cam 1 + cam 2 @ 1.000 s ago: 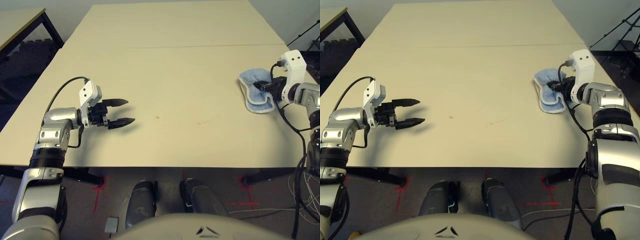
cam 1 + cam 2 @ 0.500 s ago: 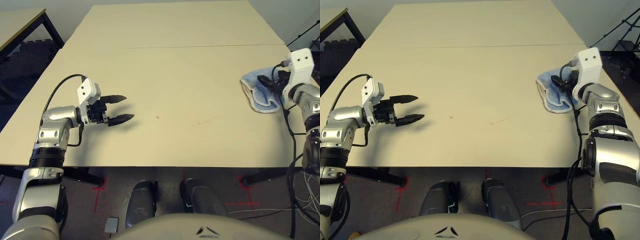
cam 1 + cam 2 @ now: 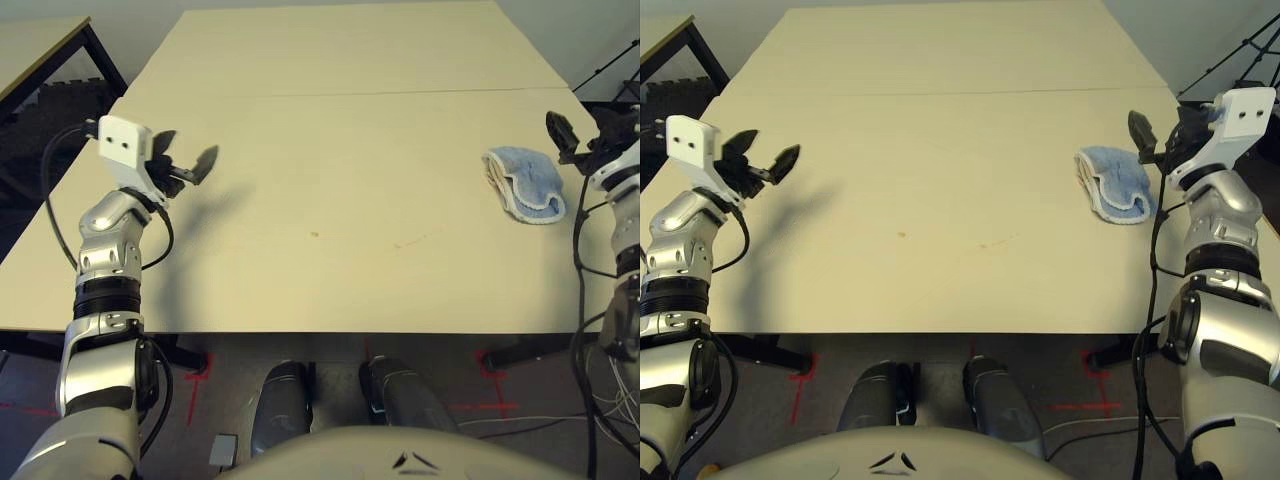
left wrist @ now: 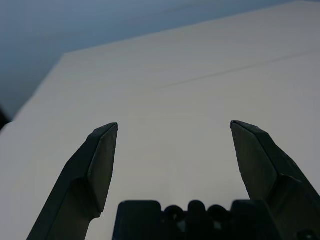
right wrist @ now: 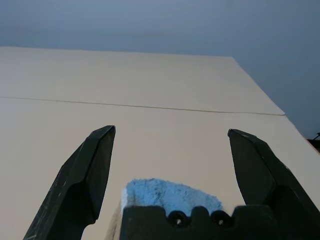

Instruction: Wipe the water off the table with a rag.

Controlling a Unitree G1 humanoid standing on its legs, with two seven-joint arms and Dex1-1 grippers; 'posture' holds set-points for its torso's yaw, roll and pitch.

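Light blue rag (image 3: 524, 183) on pale beige table (image 3: 340, 130).

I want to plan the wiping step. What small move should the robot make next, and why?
Probably lower the right gripper back onto the rag and close on it. The rag lies free near the table's right edge, both grippers are open and raised, and faint brown water marks remain near the middle. The left gripper is far from the rag.

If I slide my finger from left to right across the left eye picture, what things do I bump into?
left gripper → small brown water spot → faint brown smear → blue rag → right gripper
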